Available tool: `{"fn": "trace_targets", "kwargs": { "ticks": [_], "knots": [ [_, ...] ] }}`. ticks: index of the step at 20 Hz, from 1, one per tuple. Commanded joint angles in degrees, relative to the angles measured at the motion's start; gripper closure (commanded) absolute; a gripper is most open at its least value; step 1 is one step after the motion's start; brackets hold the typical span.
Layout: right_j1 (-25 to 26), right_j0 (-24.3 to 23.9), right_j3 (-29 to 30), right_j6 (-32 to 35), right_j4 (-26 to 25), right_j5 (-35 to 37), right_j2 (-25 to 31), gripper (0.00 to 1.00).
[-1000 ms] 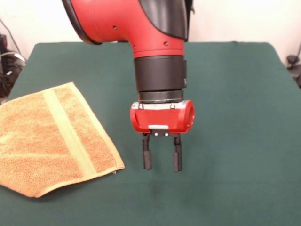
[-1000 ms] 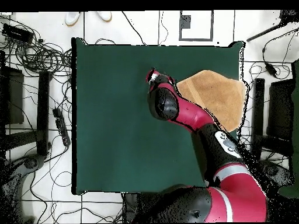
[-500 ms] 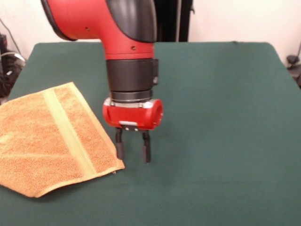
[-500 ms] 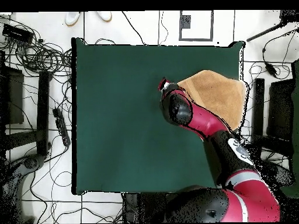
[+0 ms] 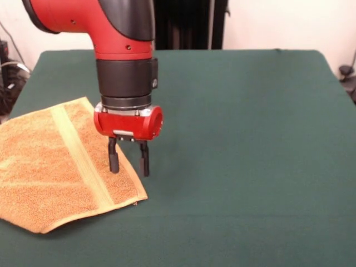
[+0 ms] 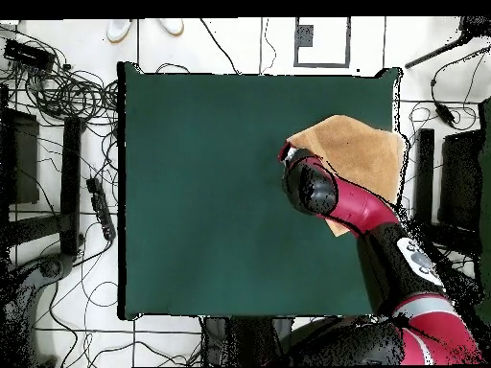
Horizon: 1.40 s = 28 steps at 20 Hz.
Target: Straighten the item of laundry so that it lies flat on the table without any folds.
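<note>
The item of laundry (image 5: 53,167) is an orange-tan towel with a paler yellow-green stripe, lying at the left of the table (image 5: 250,139) in the front view, its left part running past the table edge. A diagonal fold line crosses it. My gripper (image 5: 129,165) hangs open over the towel's right hem, one finger above the cloth and the other just off its edge. From overhead the arm covers part of the item of laundry (image 6: 360,153) near the table's (image 6: 201,192) right side, and the gripper is hidden under the arm.
Cables and equipment (image 6: 58,86) crowd the floor left of the table in the overhead view, and dark gear (image 6: 451,182) stands at the right. A pair of white shoes (image 6: 144,29) shows beyond the top edge.
The arm has swept sideways from the bare middle of the table to the towel's hem, with the gripper staying open. The towel has not moved.
</note>
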Motion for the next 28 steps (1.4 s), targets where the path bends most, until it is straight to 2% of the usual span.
{"fn": "trace_targets", "kwargs": {
  "ticks": [1,9,15,19,21,26,28],
  "knots": [
    [3.1,1.3,1.9,4.5,-3.2,-0.4,1.6,0.0],
    [5.7,2.8,2.5,10.7,-2.8,-10.9,2.6,0.0],
    [9.5,-2.6,4.0,12.3,-4.1,-15.0,12.0,0.0],
    [12.6,-3.4,2.9,14.4,-4.2,-20.4,14.3,0.0],
    [13.3,-1.7,1.9,15.1,-2.3,-22.5,13.5,0.0],
    [14.1,5.4,-1.2,15.0,7.0,-25.2,8.1,0.0],
    [14.2,6.7,-1.7,14.4,9.5,-25.2,7.2,0.0]
  ]
}}
